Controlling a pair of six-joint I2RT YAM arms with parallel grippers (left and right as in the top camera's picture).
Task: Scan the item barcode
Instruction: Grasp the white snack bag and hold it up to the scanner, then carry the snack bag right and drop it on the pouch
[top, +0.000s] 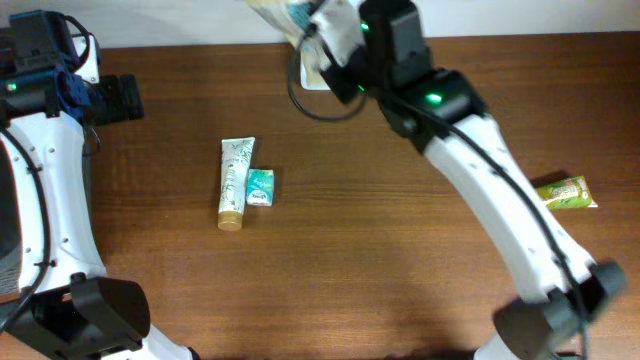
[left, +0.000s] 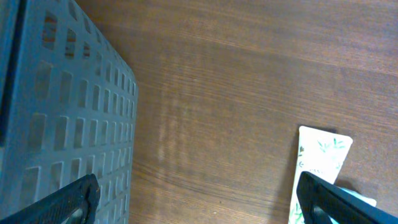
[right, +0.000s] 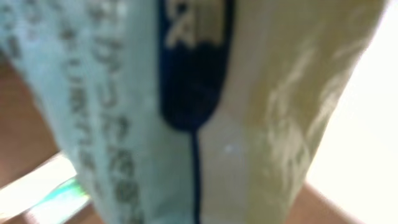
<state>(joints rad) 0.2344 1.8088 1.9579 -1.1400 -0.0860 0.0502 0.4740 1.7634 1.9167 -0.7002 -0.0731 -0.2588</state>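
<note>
My right gripper (top: 320, 30) is at the table's far edge, shut on a pale blue and beige packet (top: 285, 14) with printed text. In the right wrist view that packet (right: 186, 112) fills the frame, blurred and very close, and hides the fingers. Just below the gripper lies a white flat device (top: 314, 72). No barcode can be made out. At the far left my left gripper (top: 125, 97) is open and holds nothing. Its black fingertips (left: 73, 200) stand wide over bare wood in the left wrist view.
A white tube (top: 236, 178) and a small teal box (top: 261, 187) lie side by side left of centre; the tube (left: 318, 163) also shows by my left gripper's right finger. A green packet (top: 566, 192) lies at the right edge. A grey perforated crate (left: 62, 106) stands beside the left gripper.
</note>
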